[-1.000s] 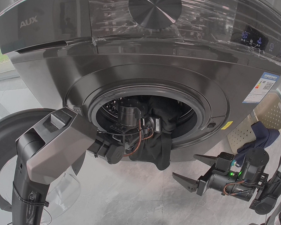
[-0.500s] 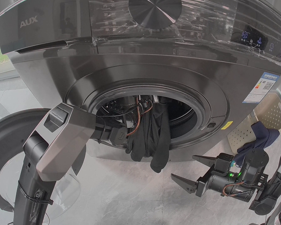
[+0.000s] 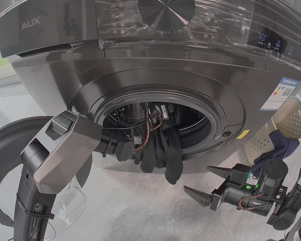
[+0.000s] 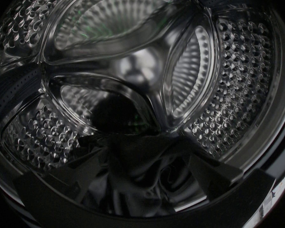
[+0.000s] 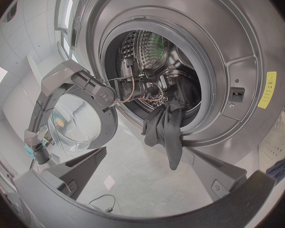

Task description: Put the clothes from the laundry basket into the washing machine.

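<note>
Two surfaces set the room: a pale grey marbled floor (image 3: 140, 205) and grey curtains behind. On the floor stands a dark grey washing machine (image 3: 157, 71), its round glass door (image 3: 6, 151) swung open to the robot's left. Just beside the machine on the right, a beige laundry basket (image 3: 291, 117) has a dark blue garment (image 3: 281, 146) draped over its rim. A black garment (image 3: 169, 151) lies across the lower lip of the opening, part inside the drum (image 4: 237, 79) and part hanging down the front. The left tool (image 4: 142, 157) is inside the drum, fingers spread with the cloth bunched between them; in the gloom it seems released rather than clenched. The right tool (image 3: 197, 178) hangs above the floor near the basket, fingers wide apart and empty, clear of the black garment's hanging end.
</note>
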Robot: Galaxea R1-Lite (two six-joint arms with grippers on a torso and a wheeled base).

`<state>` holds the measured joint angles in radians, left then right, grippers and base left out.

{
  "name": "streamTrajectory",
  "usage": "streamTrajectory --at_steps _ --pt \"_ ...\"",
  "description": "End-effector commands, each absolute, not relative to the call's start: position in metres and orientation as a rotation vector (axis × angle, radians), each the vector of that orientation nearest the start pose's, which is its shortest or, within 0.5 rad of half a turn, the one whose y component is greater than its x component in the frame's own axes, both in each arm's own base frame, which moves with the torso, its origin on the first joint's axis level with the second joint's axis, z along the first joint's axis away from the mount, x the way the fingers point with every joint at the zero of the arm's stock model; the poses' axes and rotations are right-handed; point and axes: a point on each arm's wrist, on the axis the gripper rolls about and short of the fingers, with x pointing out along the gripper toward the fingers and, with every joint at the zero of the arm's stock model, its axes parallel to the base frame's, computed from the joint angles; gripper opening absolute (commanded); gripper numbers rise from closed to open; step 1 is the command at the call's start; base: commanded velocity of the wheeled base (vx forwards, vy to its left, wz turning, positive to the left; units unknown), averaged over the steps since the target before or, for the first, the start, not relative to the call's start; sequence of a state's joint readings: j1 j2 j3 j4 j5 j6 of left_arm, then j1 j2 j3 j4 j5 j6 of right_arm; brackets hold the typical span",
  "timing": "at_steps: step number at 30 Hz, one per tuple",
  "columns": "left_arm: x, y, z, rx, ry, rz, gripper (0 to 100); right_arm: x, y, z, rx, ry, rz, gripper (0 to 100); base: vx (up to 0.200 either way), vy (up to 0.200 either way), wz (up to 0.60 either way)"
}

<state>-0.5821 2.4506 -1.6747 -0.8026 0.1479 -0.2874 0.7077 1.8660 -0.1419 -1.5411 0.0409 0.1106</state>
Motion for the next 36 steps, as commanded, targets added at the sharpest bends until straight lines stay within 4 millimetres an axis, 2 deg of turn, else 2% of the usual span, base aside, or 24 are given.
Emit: streamTrajectory --at_steps 1,4,5,9,14,17,24,25,28,32,36 --pt "0.388 -0.267 0.144 -0.258 0.123 -0.489 100 0.179 0.154 0.084 0.045 0.219 0.735 100 0.000 0.000 0.00" --pt "0.380 -0.266 0.142 -0.242 0.153 -0.495 100 0.178 0.155 0.084 0.043 0.219 0.738 100 0.000 0.000 0.00" --pt "0.365 -0.262 0.129 -0.185 0.224 -0.505 100 0.178 0.155 0.084 0.043 0.219 0.740 100 0.000 0.000 0.00" --pt "0.354 -0.256 0.106 -0.107 0.301 -0.521 100 0.178 0.155 0.084 0.043 0.219 0.742 100 0.000 0.000 0.00" --pt "0.359 -0.253 0.087 -0.089 0.344 -0.540 100 0.177 0.155 0.084 0.042 0.221 0.744 100 0.000 0.000 0.00" --pt "0.361 -0.253 0.084 -0.089 0.349 -0.541 100 0.177 0.155 0.084 0.042 0.221 0.741 100 0.000 0.000 0.00" --pt "0.371 -0.260 0.064 -0.083 0.371 -0.546 100 0.179 0.157 0.080 0.039 0.235 0.743 100 0.000 0.000 0.00" --pt "0.375 -0.262 0.061 -0.084 0.368 -0.546 0 0.179 0.157 0.080 0.039 0.235 0.743 100 0.000 0.000 0.00" --pt "0.381 -0.266 0.060 -0.090 0.357 -0.547 0 0.179 0.157 0.081 0.040 0.232 0.743 100 0.000 0.000 0.00" --pt "0.387 -0.272 0.068 -0.105 0.317 -0.547 0 0.180 0.157 0.081 0.040 0.232 0.740 100 0.000 0.000 0.00" --pt "0.397 -0.276 0.096 -0.180 0.227 -0.547 0 0.180 0.156 0.081 0.040 0.232 0.737 100 0.000 0.000 0.00"
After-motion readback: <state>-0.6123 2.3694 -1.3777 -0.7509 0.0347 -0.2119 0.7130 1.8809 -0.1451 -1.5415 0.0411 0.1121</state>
